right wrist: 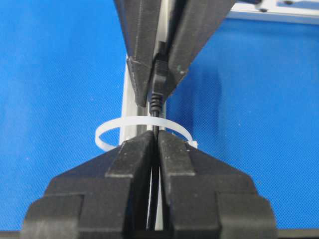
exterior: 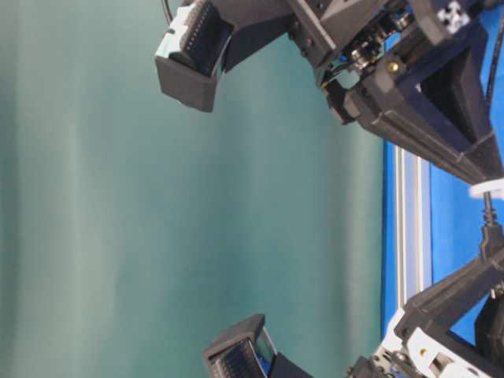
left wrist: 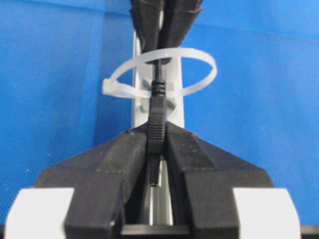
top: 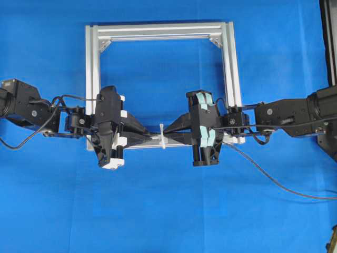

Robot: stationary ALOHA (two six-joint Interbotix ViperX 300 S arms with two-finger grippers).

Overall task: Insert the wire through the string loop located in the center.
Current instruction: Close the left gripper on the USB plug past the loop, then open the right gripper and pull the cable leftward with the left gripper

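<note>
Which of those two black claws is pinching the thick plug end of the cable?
The left end effector: its fingers clamp the moulded plug of the wire. The right end effector, beyond the string loop, pinches only thin wire.

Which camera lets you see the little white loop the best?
The left wrist view: the string loop appears as a full open ring with the wire running through it. The right wrist view hides its near part, the overhead view shows a tiny sliver, and the table-level view shows only an edge.
</note>
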